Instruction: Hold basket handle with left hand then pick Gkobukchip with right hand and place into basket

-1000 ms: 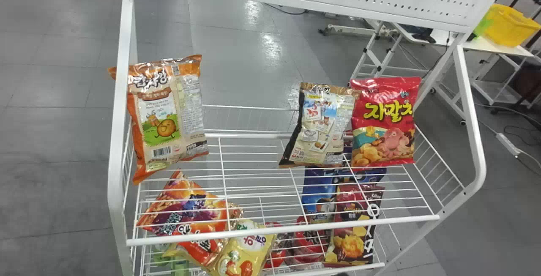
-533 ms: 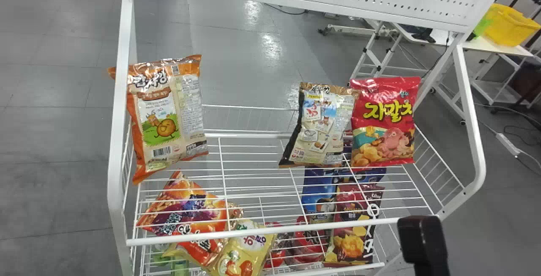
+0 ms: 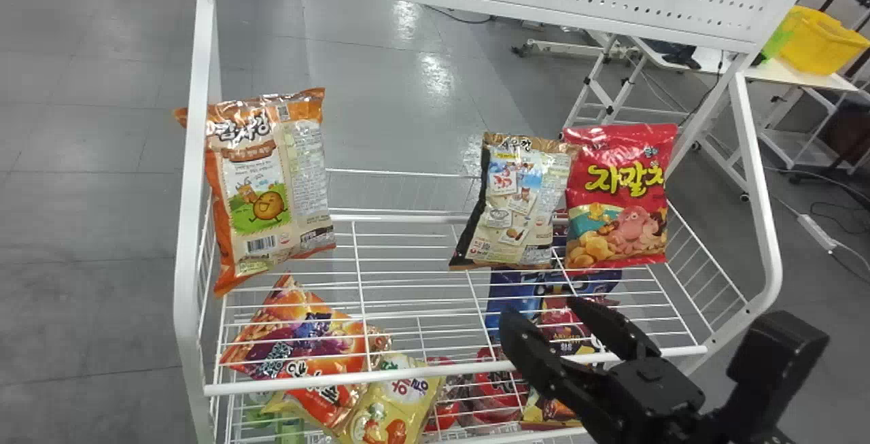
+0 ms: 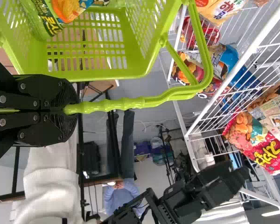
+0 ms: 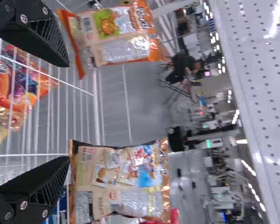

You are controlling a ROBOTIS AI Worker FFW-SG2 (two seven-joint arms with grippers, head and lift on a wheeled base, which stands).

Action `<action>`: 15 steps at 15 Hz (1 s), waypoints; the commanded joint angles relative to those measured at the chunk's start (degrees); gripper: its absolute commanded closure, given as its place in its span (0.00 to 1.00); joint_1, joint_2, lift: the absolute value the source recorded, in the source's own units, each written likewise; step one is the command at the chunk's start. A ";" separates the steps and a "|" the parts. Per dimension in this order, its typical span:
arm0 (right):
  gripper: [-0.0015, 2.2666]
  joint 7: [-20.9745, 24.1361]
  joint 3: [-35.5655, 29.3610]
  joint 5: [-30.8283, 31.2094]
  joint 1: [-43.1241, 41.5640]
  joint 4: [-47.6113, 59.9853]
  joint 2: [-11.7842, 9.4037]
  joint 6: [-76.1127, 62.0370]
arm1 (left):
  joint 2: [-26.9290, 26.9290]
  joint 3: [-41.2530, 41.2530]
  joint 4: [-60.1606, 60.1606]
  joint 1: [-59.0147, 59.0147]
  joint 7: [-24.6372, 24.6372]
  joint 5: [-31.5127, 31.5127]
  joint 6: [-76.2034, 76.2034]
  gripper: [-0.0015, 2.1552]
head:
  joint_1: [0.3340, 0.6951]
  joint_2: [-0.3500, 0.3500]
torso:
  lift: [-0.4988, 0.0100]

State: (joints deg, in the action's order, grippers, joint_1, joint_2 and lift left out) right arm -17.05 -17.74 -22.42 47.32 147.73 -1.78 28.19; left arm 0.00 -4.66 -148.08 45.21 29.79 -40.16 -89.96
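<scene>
Presently, the upper wire shelf (image 3: 272, 384) serves as the reference. The right gripper (image 3: 540, 308) is at its near edge, toward its right end, fingers spread with a visible gap. The left gripper (image 4: 72, 109) is pressed together on the lime-green basket handle (image 4: 130, 104). The slotted lime-green basket (image 4: 91, 74) is apart from the shelf and holds a green-and-orange snack bag (image 4: 64, 10). An orange-and-cream snack bag (image 3: 265, 185) leans upright at the shelf's left end. A beige-and-black snack bag (image 3: 513, 206) stands toward its right end, directly beside a red snack bag (image 3: 615, 199). Beneath the shelf's left part lie an orange-and-purple snack bag (image 3: 312, 335) and a yellow snack bag (image 3: 394, 400); a blue snack bag (image 3: 506, 291) is beneath its right part. Which bag is the Gkobukchip cannot be determined, so its position cannot be certified.
</scene>
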 commanded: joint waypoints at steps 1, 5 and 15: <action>0.05 -0.09 2.53 2.29 1.10 -6.14 0.20 -14.52 | -0.15 -0.18 0.52 -0.12 0.00 0.00 -0.07 0.65 | 1.00 0.00 | 0.92; 0.05 0.35 6.13 4.75 2.60 -11.94 0.20 -27.00 | -0.15 -0.97 0.87 -0.21 0.18 -0.09 -0.07 0.65 | 1.00 0.00 | 0.92; 0.06 1.67 7.36 4.84 4.36 -14.14 -0.07 -31.04 | -0.15 -2.02 0.96 -0.12 0.09 -0.88 -0.07 0.65 | 1.00 0.00 | 0.92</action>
State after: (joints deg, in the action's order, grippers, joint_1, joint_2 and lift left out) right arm -15.31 -10.36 -17.39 51.58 133.48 -1.84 -2.56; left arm 0.00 -6.35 -147.12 45.02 29.89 -40.81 -89.96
